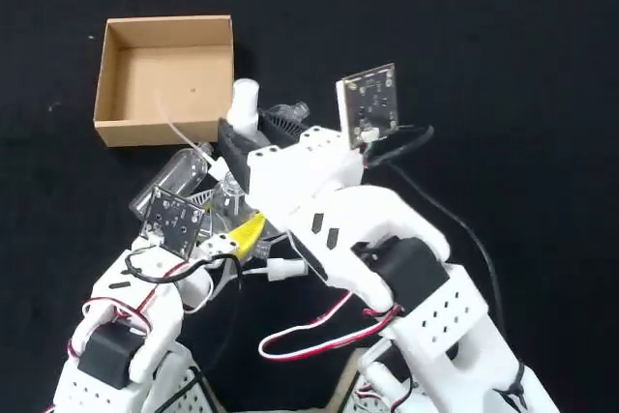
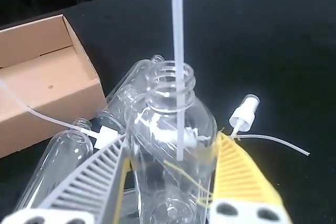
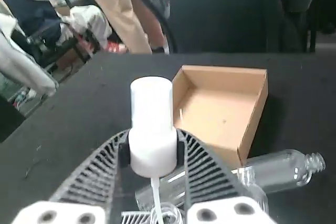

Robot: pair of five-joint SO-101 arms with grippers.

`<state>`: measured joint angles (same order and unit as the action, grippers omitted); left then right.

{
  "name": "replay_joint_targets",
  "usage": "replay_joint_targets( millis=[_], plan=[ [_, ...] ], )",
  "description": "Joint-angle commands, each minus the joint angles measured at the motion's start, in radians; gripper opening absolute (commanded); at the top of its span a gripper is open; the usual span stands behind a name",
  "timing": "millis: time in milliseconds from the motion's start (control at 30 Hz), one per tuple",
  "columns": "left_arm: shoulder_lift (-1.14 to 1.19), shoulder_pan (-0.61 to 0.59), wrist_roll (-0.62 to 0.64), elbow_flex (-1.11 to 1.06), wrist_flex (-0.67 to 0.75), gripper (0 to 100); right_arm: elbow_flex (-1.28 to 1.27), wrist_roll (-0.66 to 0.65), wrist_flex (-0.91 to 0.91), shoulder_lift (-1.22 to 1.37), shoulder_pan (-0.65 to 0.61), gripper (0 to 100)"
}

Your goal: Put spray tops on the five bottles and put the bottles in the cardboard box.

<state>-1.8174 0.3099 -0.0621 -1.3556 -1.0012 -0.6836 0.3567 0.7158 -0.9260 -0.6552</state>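
My left gripper (image 2: 173, 142) is shut on a clear, upright bottle (image 2: 169, 106) with an open neck. In the high view this gripper (image 1: 228, 206) sits just in front of the cardboard box (image 1: 164, 74). Directly above the bottle, my right gripper (image 3: 152, 140) is shut on a white spray top (image 3: 151, 124). Its dip tube (image 2: 178, 51) hangs down through the bottle's neck. The spray head (image 1: 244, 105) stands well above the bottle's rim. The open box (image 3: 226, 106) holds no bottles.
Several uncapped clear bottles (image 2: 65, 158) (image 3: 281, 169) lie on the black table between the held bottle and the box. One loose spray top (image 2: 243, 113) lies beside the left gripper. Another (image 2: 107, 136) lies among the bottles, its tube trailing toward the box.
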Motion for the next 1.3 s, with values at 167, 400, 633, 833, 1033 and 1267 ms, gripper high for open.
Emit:
replay_joint_targets(
  millis=[167, 400, 633, 833, 1033, 1267],
  plan=[
    [-0.008, 0.004, 0.014, 0.008, 0.025, 14, -0.012, -0.002, 0.002, -0.03, -0.005, 1.1],
    [-0.008, 0.005, 0.014, 0.008, 0.025, 14, -0.154, -0.055, -0.077, -0.16, -0.018, 1.1],
    [-0.008, 0.004, 0.014, 0.008, 0.025, 14, -0.311, -0.057, -0.186, -0.255, -0.02, 1.2],
    [-0.008, 0.01, 0.014, 0.008, 0.025, 14, -0.369, -0.097, -0.187, -0.265, -0.026, 1.2],
    [-0.008, 0.008, 0.014, 0.008, 0.025, 14, -0.367, -0.106, -0.19, -0.26, -0.097, 1.2],
    [-0.008, 0.012, 0.014, 0.007, 0.021, 14, -0.372, -0.107, -0.19, -0.259, -0.095, 1.2]
  ],
)
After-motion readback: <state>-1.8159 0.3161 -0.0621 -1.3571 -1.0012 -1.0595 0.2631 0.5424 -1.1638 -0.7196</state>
